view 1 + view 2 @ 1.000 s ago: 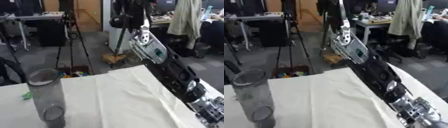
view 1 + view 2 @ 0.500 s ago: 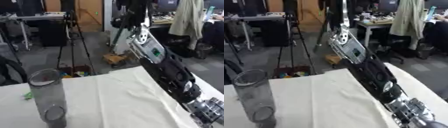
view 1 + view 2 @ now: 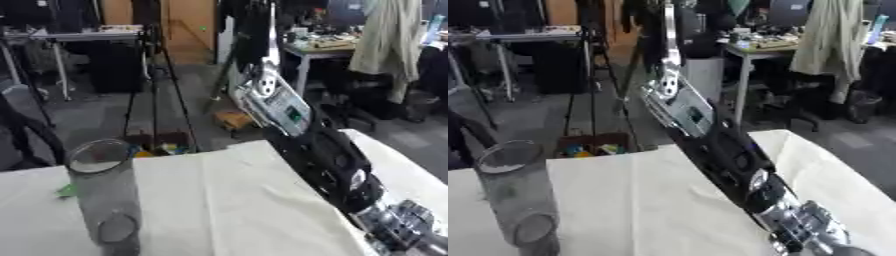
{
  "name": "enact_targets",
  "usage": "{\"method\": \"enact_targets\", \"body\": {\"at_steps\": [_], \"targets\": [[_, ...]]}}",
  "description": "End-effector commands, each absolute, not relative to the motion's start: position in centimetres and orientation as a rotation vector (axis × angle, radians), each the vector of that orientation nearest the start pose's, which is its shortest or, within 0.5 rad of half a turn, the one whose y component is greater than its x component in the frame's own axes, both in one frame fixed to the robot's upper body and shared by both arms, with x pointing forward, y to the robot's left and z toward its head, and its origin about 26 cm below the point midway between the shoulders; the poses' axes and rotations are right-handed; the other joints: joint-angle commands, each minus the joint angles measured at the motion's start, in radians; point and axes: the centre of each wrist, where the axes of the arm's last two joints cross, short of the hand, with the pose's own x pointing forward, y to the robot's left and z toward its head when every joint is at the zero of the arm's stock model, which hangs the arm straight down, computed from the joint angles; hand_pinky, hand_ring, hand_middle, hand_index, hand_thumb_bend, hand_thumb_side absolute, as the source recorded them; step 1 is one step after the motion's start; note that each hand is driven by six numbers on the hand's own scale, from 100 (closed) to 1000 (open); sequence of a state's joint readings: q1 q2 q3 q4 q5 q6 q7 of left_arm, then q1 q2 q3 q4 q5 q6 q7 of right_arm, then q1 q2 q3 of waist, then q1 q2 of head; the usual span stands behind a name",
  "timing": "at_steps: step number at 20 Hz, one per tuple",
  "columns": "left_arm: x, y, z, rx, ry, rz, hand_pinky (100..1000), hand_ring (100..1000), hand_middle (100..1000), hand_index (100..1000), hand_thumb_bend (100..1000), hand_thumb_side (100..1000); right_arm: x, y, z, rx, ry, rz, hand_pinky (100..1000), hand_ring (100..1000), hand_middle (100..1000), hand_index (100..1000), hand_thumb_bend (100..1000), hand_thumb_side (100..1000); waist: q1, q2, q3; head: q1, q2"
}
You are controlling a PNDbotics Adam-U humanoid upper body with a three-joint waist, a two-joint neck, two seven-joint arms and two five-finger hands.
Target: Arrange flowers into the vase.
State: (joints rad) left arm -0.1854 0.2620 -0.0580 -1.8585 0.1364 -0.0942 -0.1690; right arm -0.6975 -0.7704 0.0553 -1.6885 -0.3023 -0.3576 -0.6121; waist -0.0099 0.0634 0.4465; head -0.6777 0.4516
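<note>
Tall clear glass vase, round and see-through, on smooth white cloth, shiny black robot arm, hands hidden

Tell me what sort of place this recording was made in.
Probably an office or lab workspace: desks with cluttered equipment at the back, a tripod on the floor, and a cloth-covered table holding a clear vase.

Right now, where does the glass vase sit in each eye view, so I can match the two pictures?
Left eye view: the vase stands at lower left on the white tablecloth, left of the robot's right arm.
Right eye view: the vase is further left, near the edge.
Shared landmark: the tripod beyond the table, behind the vase.
</note>
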Motion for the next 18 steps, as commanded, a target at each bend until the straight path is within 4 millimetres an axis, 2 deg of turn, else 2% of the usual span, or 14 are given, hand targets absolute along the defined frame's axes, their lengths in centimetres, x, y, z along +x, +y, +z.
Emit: {"method": "enact_targets", "body": {"at_steps": [1,8,9,11,18], "targets": [[30.5,25.1,13.6,-0.174,-2.119,-0.433,731,650,642,738,1000,810,35.0,-31.6,33.4,0.419,3.415,0.164,100,218,100,108,100,917,0.003,-0.004,0.012,-0.018,-0.021],[30.7,24.6,14.4,-0.195,-2.152,-0.439,731,650,642,738,1000,813,34.6,-31.6,34.1,0.410,3.383,0.152,100,216,100,110,100,911,-0.004,0.012,0.071,-0.054,-0.040],[30.8,24.4,14.5,-0.199,-2.157,-0.439,731,650,642,738,1000,814,34.5,-31.5,34.3,0.404,3.375,0.152,100,214,100,112,100,889,-0.005,0.014,0.080,-0.059,-0.043],[30.9,24.2,14.9,-0.205,-2.176,-0.435,729,650,637,736,1000,816,34.2,-31.3,34.7,0.389,3.354,0.148,100,212,100,113,100,911,-0.006,0.019,0.098,-0.070,-0.049],[31.0,23.8,15.8,-0.217,-2.225,-0.407,727,644,607,733,1000,821,33.7,-30.8,35.0,0.359,3.335,0.157,100,214,100,113,100,908,-0.014,0.028,0.129,-0.088,-0.060]]}}
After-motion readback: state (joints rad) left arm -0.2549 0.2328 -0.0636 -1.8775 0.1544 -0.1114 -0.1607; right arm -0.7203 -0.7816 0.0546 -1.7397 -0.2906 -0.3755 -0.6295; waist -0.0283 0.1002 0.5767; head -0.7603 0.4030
